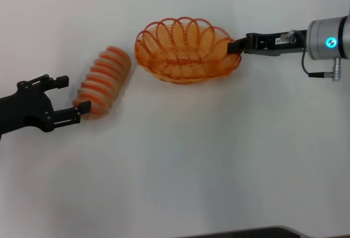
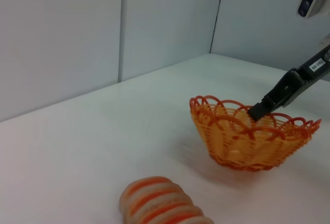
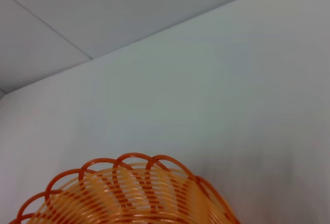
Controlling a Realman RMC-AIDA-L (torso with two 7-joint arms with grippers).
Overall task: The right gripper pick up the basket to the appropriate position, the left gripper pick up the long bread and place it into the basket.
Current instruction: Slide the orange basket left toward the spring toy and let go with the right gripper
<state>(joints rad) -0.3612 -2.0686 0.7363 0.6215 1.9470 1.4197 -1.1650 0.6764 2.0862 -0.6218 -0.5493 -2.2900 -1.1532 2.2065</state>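
- The right tool (image 1: pixel 236 47) is closed on the looped rim of the basket (image 1: pixel 186 49) at the basket's right end. In the left wrist view the basket appears tipped, or lifted slightly off the white counter (image 1: pixel 219 161), though I cannot be sure it is clear of the surface.
- The long bread (image 1: pixel 104 80) lies on the counter just to the left of the basket, apart from it, with a narrow gap between them.
- The loaf's long axis runs diagonally: its far end points toward the basket, and its near end points toward the left tool (image 1: pixel 70 94).
- The left tool is open and empty. One finger sits right beside the loaf's near end, and the other is spread wider.
- The jaws face the loaf's end rather than straddling its sides, so a grasp across the ridged body probably calls for sliding further along it.
- The left arm is clearly the nearer one to the bread.
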